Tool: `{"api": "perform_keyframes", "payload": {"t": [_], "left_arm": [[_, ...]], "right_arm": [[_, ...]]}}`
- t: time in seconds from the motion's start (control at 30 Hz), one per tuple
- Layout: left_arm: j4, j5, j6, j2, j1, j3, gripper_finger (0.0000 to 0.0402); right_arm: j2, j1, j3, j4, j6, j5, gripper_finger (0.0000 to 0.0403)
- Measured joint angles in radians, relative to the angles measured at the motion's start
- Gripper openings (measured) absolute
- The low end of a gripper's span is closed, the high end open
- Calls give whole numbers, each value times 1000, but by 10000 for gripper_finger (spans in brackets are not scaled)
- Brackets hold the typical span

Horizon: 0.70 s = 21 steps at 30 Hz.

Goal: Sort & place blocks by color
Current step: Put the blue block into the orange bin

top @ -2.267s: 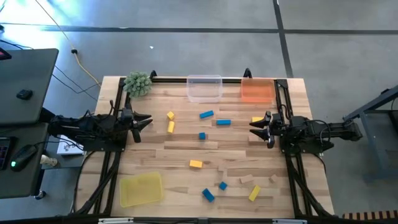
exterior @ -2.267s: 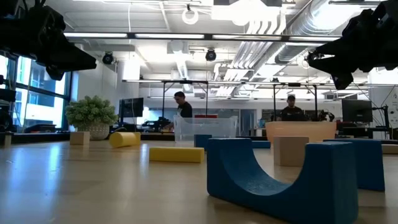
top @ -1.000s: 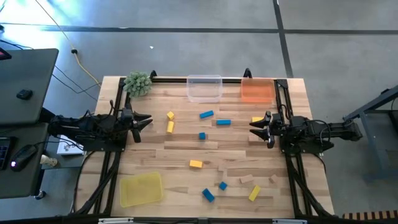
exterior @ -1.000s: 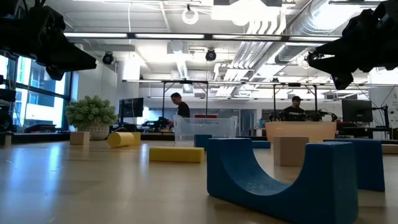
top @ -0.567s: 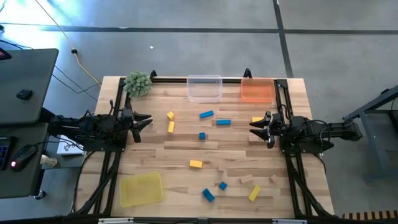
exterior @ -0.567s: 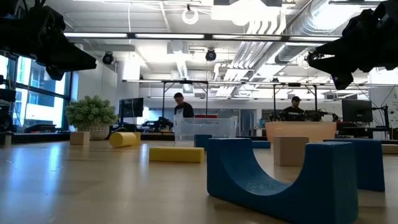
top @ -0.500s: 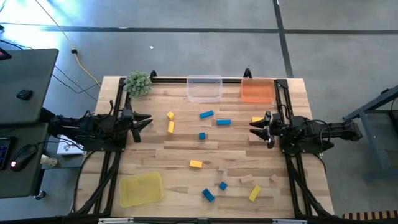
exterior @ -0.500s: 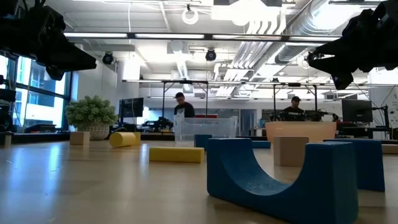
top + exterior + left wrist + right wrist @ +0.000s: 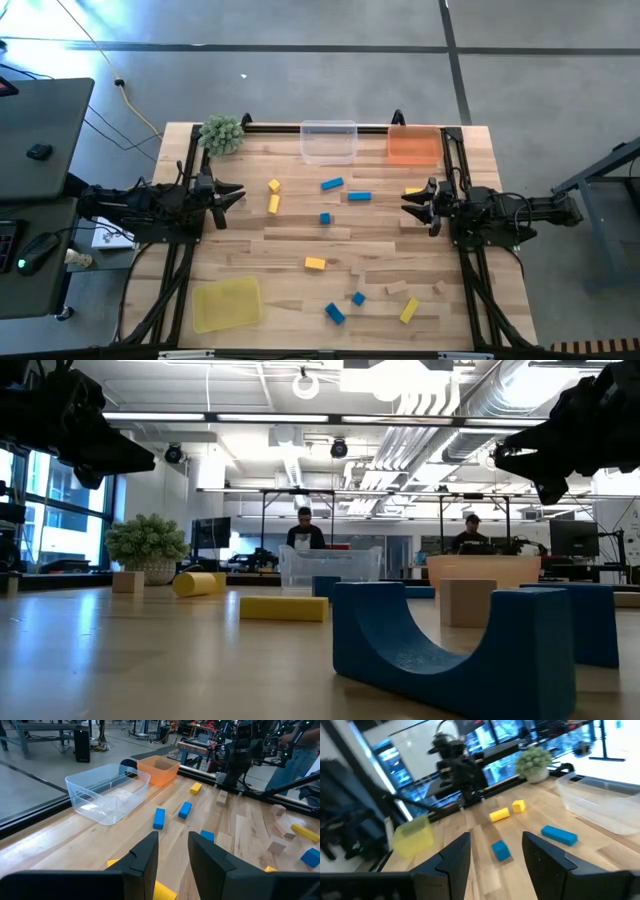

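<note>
Small blocks lie scattered flat on the wooden table (image 9: 290,240): yellow ones (image 9: 274,204) (image 9: 315,264) (image 9: 409,310), blue ones (image 9: 332,183) (image 9: 359,196) (image 9: 334,313), plain wooden ones (image 9: 397,288) (image 9: 438,288). In the low view a blue arch block (image 9: 440,650) stands nearest. My left gripper (image 9: 230,193) (image 9: 172,837) hovers open at the table's left edge, above the surface. My right gripper (image 9: 410,203) (image 9: 496,837) hovers open at the right edge, beside a yellow block (image 9: 413,191). Neither touches anything.
A clear tray (image 9: 329,141) and an orange tray (image 9: 413,146) sit along the far edge. A yellow tray (image 9: 226,303) sits at the near left corner and a green spiky plant (image 9: 221,133) at the far left corner. People (image 9: 305,530) stand in the room behind.
Neither arm nor any block has moved. A person far behind the table has stepped a little to the right in the low view.
</note>
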Motion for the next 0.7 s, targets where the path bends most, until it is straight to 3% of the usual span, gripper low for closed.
{"api": "perform_keyframes", "payload": {"t": [0.5,0.7], "left_arm": [[0,0,1,0,0,0,95],[0,-1,193,0,0,0,95]], "right_arm": [[0,0,134,-2,-78,257,220],[14,0,250,-1,-132,363,220]]}}
